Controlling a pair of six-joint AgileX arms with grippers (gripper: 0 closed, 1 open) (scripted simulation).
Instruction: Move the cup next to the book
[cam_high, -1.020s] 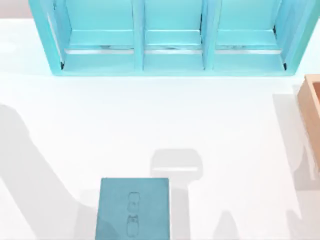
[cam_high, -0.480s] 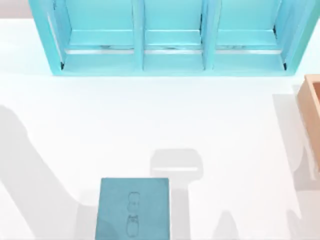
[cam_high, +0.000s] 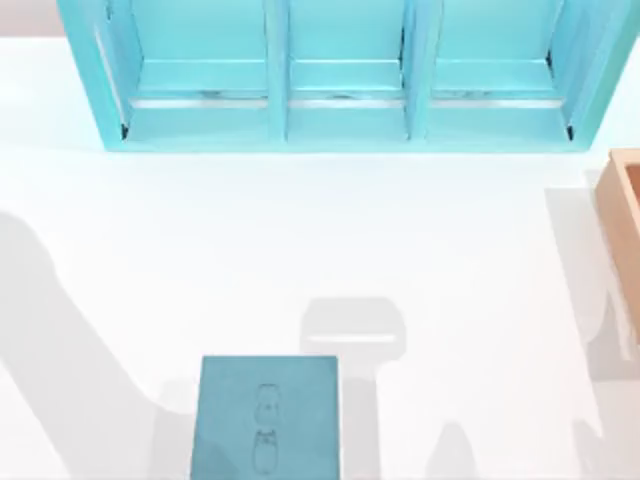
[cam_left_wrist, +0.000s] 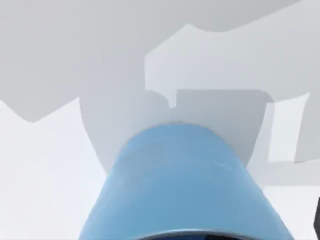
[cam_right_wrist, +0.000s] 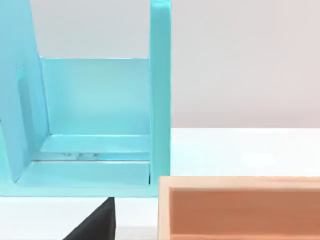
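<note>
One book (cam_high: 266, 417) lies flat on white table (cam_high: 300, 250), near front edge, a bit left of middle. Blue cup (cam_left_wrist: 185, 190) sits right up close under left wrist camera, over table. Can't tell if left pincer holds cup. Big blue shelf (cam_high: 340, 75) at back. Wooden box (cam_high: 625, 215) at right edge.

A rendered tabletop test scene: plain white table (cam_high: 300, 250), blank backdrop, flat-coloured shelf unit (cam_high: 345, 75).
</note>
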